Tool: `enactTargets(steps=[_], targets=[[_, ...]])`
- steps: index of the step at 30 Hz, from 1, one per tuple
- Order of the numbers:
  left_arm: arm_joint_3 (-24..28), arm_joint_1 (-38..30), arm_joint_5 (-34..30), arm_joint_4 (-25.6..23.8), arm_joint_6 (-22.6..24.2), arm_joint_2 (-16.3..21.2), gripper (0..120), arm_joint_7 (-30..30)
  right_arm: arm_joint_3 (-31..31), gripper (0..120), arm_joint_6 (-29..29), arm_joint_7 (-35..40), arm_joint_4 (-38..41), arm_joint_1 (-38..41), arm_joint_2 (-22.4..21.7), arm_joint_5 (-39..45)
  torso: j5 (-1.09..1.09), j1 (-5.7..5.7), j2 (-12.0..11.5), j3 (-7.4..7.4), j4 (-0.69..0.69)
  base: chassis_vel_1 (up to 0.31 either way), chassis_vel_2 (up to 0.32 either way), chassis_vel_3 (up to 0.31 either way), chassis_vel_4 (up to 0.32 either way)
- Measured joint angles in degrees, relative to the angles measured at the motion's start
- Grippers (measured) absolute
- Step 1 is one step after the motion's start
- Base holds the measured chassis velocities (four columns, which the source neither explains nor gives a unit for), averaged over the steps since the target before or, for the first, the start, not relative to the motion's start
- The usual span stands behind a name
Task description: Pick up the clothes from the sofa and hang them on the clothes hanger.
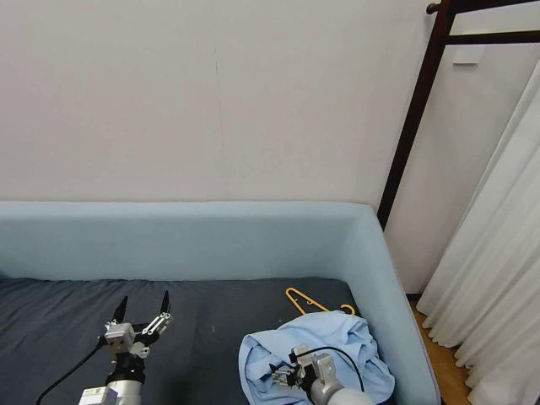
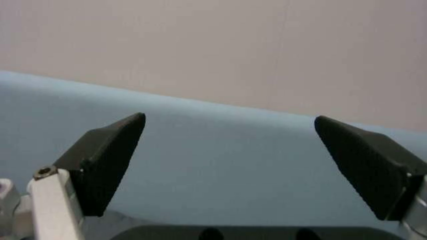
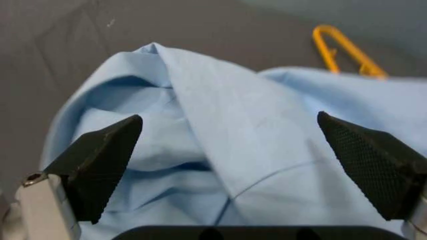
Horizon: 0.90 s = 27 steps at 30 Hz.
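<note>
At the right end of the sofa seat (image 1: 211, 321), the crumpled light-blue shirt (image 1: 337, 350) lies under the right gripper (image 3: 230, 125), which hovers just above it, jaws wide and empty; the left gripper (image 1: 145, 302) stands well apart, likewise wide open and holding nothing. Lower and close on the raised central fold to take a thick bunch of cloth. The orange hanger (image 1: 304, 299) lies mostly in plain view on the seat, just behind the shirt.
</note>
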Motion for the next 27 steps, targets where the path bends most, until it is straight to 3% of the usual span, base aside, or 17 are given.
enactTargets(steps=[1,2,4,7,8,13,18,25,27], targets=[[-0.1,-0.1,-0.3,0.1,0.1,0.2,100,0.0,0.0,100,1.3,-0.6,-0.6,0.0,0.0,-1.8,0.01,0.00,0.0,0.00,0.00,0.000,0.000,0.000,0.000],[-0.5,-0.3,-2.4,0.7,1.1,1.1,100,0.1,0.5,98,6.0,-3.0,-2.6,-0.3,0.3,-9.0,0.01,0.00,0.0,0.01,0.01,0.000,0.000,0.000,0.000],[-0.5,-0.2,-4.5,0.9,2.2,1.7,100,0.3,0.7,95,7.4,-4.1,-3.2,-0.5,0.3,-11.7,-0.02,0.00,0.0,0.00,0.01,0.000,0.000,0.000,0.000],[0.2,-0.6,-10.0,1.7,4.4,3.3,100,0.5,0.0,84,7.4,-4.4,-3.7,-1.1,0.3,-17.7,-0.02,0.00,0.0,0.00,0.00,0.000,0.000,0.000,0.000],[0.2,-0.6,-10.0,1.7,4.4,3.3,100,0.5,0.0,84,7.4,-4.4,-3.7,-1.1,0.3,-17.7,-0.02,0.00,0.0,0.00,0.00,0.000,0.000,0.000,0.000],[0.3,-1.4,-11.3,2.3,5.4,4.4,100,0.1,1.6,61,7.8,-5.9,-4.7,-2.7,1.1,-29.1,-0.01,0.00,0.0,0.00,0.00,0.000,0.000,0.000,0.000],[0.1,-1.9,-11.2,2.4,5.6,4.3,100,-0.1,3.9,59,9.1,-7.1,-6.1,-4.2,1.8,-35.5,-0.01,0.00,0.0,0.00,-0.01,0.000,0.000,0.000,0.000],[0.2,-2.3,-10.9,2.4,5.7,3.0,100,-0.2,4.3,54,7.2,-7.2,-6.3,-5.3,3.2,-36.8,-0.01,0.00,0.0,0.00,0.00,0.000,0.000,0.000,0.000],[0.3,-2.3,-10.9,2.4,5.6,2.7,100,-0.3,4.5,48,7.2,-6.9,-7.0,-5.6,3.7,-38.5,-0.01,0.00,0.0,0.00,0.00,0.000,0.000,0.000,0.000]])
